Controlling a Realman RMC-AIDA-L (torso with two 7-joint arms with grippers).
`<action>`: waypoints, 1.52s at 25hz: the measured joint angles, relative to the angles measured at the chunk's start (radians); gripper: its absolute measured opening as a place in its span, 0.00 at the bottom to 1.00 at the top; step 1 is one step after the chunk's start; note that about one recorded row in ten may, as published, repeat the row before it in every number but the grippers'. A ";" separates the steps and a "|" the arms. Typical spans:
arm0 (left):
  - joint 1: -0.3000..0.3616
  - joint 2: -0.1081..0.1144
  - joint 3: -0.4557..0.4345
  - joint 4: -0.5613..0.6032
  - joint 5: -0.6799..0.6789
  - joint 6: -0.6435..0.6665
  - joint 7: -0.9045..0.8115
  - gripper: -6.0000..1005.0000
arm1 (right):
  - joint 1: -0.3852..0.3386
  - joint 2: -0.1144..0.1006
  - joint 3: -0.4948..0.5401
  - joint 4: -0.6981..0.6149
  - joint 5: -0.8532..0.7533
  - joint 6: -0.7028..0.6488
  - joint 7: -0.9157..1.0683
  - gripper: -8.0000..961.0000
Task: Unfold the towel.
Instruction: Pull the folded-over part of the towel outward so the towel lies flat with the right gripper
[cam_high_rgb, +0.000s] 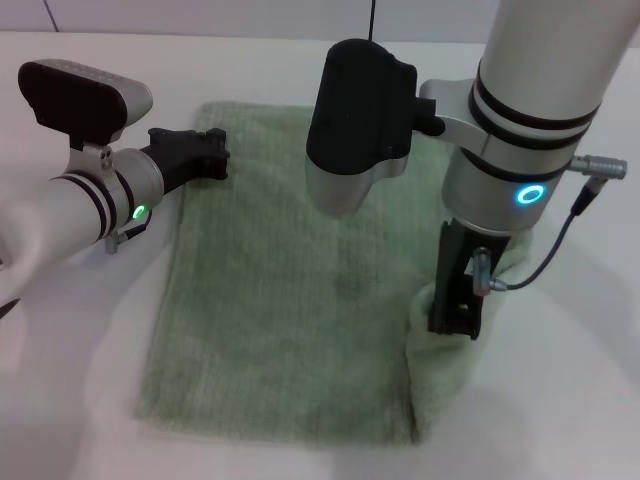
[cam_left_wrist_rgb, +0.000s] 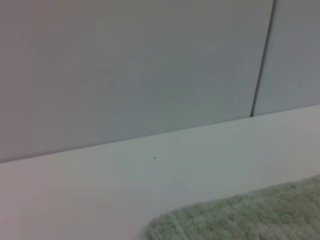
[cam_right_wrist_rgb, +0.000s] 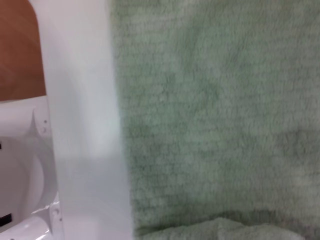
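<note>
Left pincer (cam_high_rgb: 208, 155): held low over the desk (cam_high_rgb: 60, 420) at the towel's far left corner, its black tips at or just above the cloth edge; whether it is released or clenched cannot be told, and no cloth is seen lifted there. In the left wrist view only a rounded towel corner lying flat on the desk, with a plain wall behind, is shown. Towel (cam_high_rgb: 280, 290): pale green terry, spread on the desk before the robot, most of it flat in a tall rectangular patch, its left and near edges lying flush; along its right edge a doubled flap is seen, bunched and raised off the flat part. In the right wrist view the ribbed pile is shown filling most of the picture, with a thicker fold at one edge and bare desk beside it. Right pincer (cam_high_rgb: 455, 300): pointed straight down into that raised fold at the towel's right side, clenched on the towel, so far as can be judged from the cloth gathered around its tips. Step judged in hand: the folded layer has been seized and is about to be drawn open. Next move judged to call for the flap being lifted and carried outward to the right, clear of the flat layer, while the far left corner is kept from dragging; the grip should be released only once the layer lies flat.
</note>
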 joint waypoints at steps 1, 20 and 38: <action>0.000 0.000 0.000 0.000 0.000 0.000 0.000 0.01 | 0.001 0.000 -0.002 -0.001 -0.003 0.006 0.012 0.03; -0.008 0.002 -0.011 0.002 0.000 0.006 0.026 0.01 | -0.025 -0.001 -0.080 0.061 -0.027 0.031 0.159 0.04; -0.011 0.003 -0.011 0.002 -0.001 0.004 0.026 0.02 | 0.002 -0.006 -0.096 0.102 -0.031 0.028 0.156 0.32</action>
